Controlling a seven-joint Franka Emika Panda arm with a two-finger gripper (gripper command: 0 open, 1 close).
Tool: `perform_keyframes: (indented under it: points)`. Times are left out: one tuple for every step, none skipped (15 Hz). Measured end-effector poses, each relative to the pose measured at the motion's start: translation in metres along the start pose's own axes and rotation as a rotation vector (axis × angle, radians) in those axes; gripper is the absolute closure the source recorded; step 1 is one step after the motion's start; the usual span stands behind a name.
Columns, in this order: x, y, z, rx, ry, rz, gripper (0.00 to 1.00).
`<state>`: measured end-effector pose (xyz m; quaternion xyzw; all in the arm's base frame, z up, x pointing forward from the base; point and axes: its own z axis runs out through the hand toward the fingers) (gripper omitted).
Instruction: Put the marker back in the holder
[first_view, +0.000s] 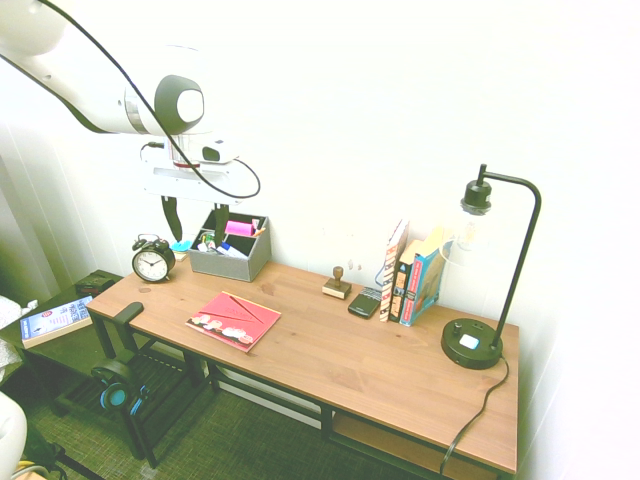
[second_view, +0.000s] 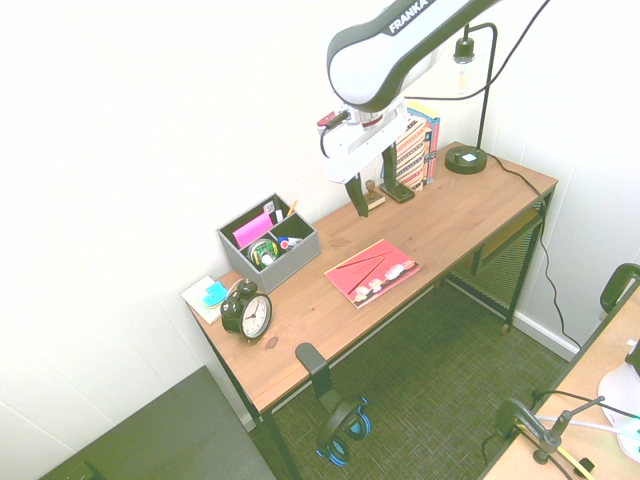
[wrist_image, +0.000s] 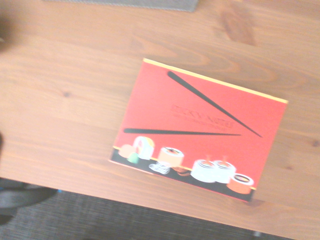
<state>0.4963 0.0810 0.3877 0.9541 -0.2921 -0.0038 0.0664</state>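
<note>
Gripper (second_view: 378, 200) wide open and empty above the desk (second_view: 440, 237), one marker (second_view: 289, 242) down in its holder (second_view: 285, 266).
Two fingers stand well apart with nothing between them; lower and off to one side of them sits one grey holder, with one marker and one pink cylinder (second_view: 253, 230) inside. Below the gripper lies one red booklet (second_view: 372, 272), two dark sticks showing on its cover. One alarm clock (second_view: 247, 310) stands beyond the holder from the gripper; to the gripper's other side are one stamp (second_view: 373, 195) and one lamp (second_view: 466, 158).
</note>
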Motion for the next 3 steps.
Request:
perform_keyframes:
  points:
    - [-0.006, 0.005, -0.008, -0.006, 0.025, -0.014, 0.0]
    - [-0.015, 0.011, -0.02, 0.02, 0.022, -0.008, 0.0]
    - [-0.026, 0.019, -0.032, 0.07, -0.005, 0.005, 0.0]
